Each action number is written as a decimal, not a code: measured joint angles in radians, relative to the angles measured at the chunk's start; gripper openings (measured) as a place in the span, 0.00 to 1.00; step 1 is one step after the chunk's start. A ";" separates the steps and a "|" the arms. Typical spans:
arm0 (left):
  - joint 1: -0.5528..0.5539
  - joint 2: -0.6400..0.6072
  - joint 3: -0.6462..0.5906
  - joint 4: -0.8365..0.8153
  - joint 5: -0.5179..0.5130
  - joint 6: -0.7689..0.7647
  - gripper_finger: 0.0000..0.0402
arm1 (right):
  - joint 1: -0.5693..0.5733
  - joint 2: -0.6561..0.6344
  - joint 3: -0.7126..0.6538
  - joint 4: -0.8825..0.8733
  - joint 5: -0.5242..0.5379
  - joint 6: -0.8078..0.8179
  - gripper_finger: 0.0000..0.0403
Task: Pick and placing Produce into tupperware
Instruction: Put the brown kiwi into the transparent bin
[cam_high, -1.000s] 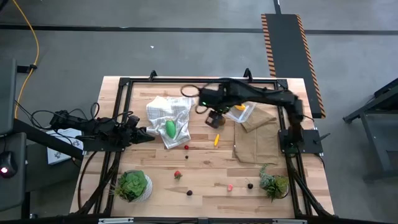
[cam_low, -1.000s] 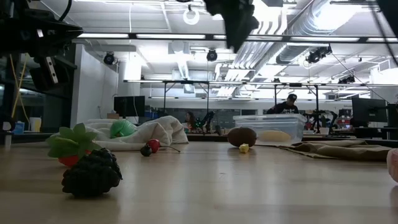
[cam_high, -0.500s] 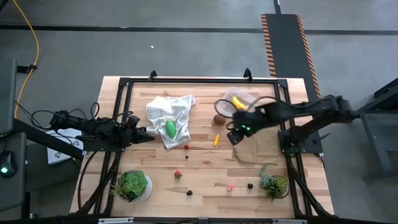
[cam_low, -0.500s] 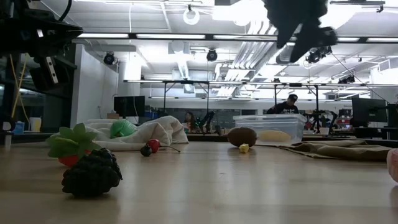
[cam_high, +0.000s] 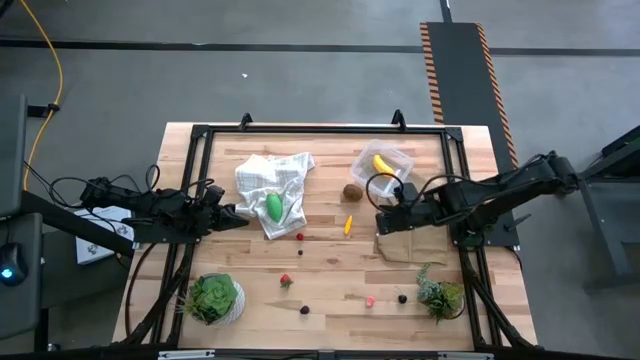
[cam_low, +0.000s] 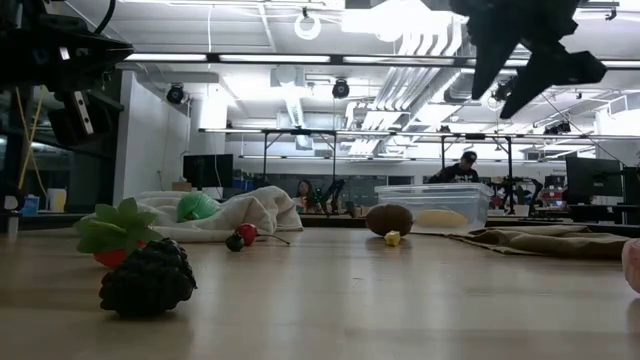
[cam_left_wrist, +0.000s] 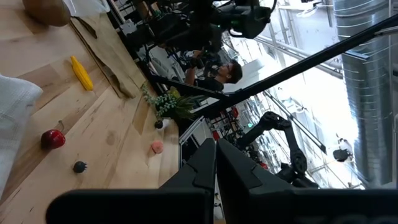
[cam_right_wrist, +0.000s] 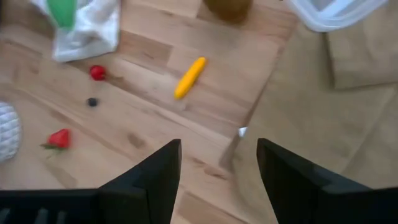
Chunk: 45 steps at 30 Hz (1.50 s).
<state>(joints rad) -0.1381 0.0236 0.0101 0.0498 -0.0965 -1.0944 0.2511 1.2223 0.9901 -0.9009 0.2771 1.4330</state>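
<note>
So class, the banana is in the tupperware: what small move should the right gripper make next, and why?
Probably lower the open, empty right gripper onto the small orange-yellow piece, the nearest loose produce. The banana already lies in the tupperware.

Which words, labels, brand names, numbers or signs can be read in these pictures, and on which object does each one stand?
None: no text can be read in any view.
The clear container, the checked cloth and the brown cloth carry no visible print.
The black and orange striped strip on the floor is a warning pattern, without words.
Room equipment behind the table in the low view: too small to read.
</note>
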 joint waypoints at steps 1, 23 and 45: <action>0.000 0.000 0.000 0.000 0.000 0.000 0.01 | 0.000 -0.001 -0.004 0.000 0.000 0.000 0.50; 0.001 0.004 0.062 0.149 -0.086 0.219 0.01 | 0.066 -0.001 -0.004 0.000 0.005 0.087 0.50; 0.090 0.859 0.666 -0.300 -0.150 0.913 0.33 | 0.073 -0.001 -0.002 0.025 0.027 0.025 0.50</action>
<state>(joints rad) -0.0479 0.8826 0.6760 -0.2501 -0.2466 -0.1816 0.3246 1.2213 0.9878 -0.8763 0.3046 1.4575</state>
